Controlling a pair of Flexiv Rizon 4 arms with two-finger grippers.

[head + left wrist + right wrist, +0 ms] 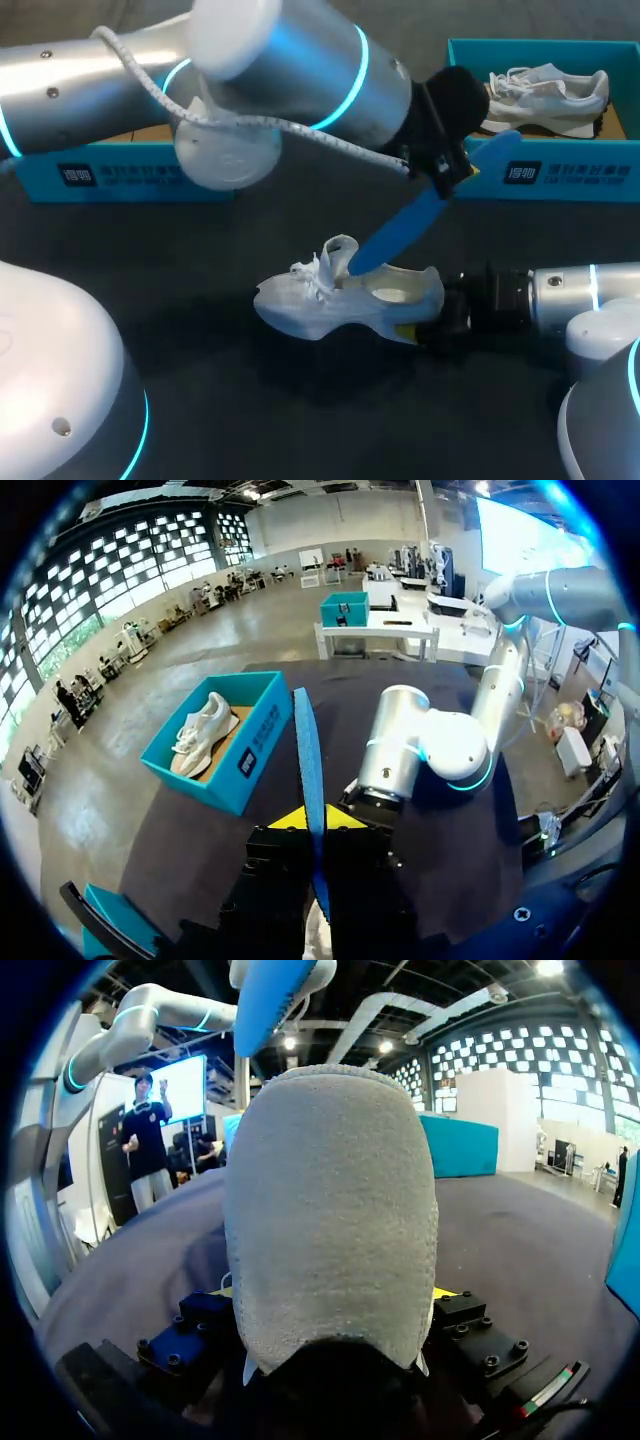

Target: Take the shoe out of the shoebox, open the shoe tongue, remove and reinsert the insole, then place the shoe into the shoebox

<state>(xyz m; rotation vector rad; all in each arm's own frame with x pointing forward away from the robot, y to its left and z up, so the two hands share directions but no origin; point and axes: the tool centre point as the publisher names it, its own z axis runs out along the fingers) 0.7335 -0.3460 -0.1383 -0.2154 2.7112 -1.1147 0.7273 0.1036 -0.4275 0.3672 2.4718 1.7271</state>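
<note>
Table (200, 350); left arm (300, 70) aslant with insole (405, 225)

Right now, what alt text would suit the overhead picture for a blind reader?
A white shoe lies on a dark table, heel gripped by the right claw; the left claw holds a blue insole angled above the shoe. Teal shoeboxes stand behind.

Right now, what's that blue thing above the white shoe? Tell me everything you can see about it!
It is a blue insole: long, thin, flat, plain bright blue, and it looks bendy like foam. It leans at a slant. Its lower end hangs free above the white shoe on the table. The left end effector pinches it near the upper end, with a short bit poking past the grip. Nothing else touches it.
</note>
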